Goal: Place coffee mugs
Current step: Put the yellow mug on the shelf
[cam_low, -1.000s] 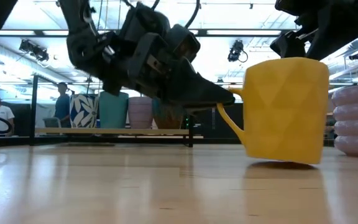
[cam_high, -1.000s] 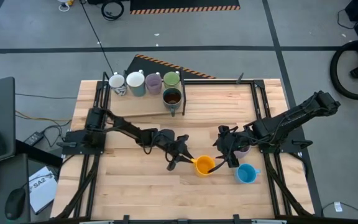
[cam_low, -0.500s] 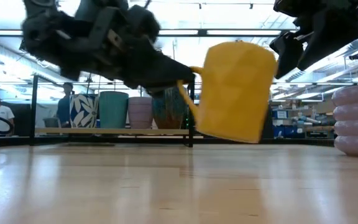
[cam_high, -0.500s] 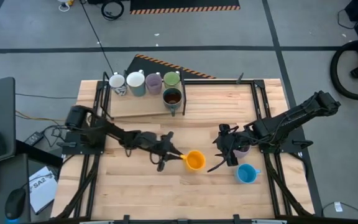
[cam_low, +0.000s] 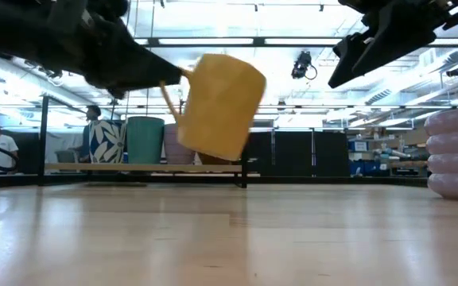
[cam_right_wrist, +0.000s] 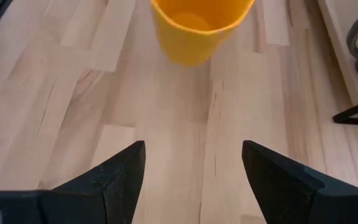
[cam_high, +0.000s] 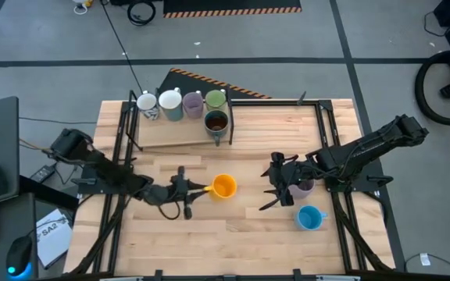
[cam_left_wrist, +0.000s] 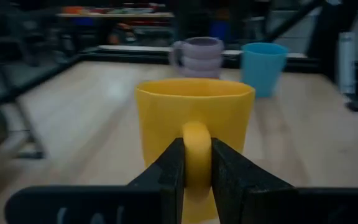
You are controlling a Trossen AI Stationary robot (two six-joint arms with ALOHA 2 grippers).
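Item: orange mug point(cam_high: 223, 186), airborne, mid-table, well short of mug row point(cam_high: 183, 104). Your left tool point(cam_left_wrist: 196, 163) pinches its handle for upright carry. Right tool point(cam_right_wrist: 193, 168) spread, empty, beside lilac mug point(cam_high: 304, 187), waiting.

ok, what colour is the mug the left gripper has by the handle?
Orange-yellow mug, held by the left gripper; clearest in the left wrist view.

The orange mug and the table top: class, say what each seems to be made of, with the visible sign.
Orange mug, held by its handle in the left gripper: probably glazed ceramic, going by its thick rim, its smooth, evenly coloured wall and its soft sheen, though plastic cannot be ruled out.
Table top: pale wood, since joined planks and grain lines show; the finish looks somewhat glossy.
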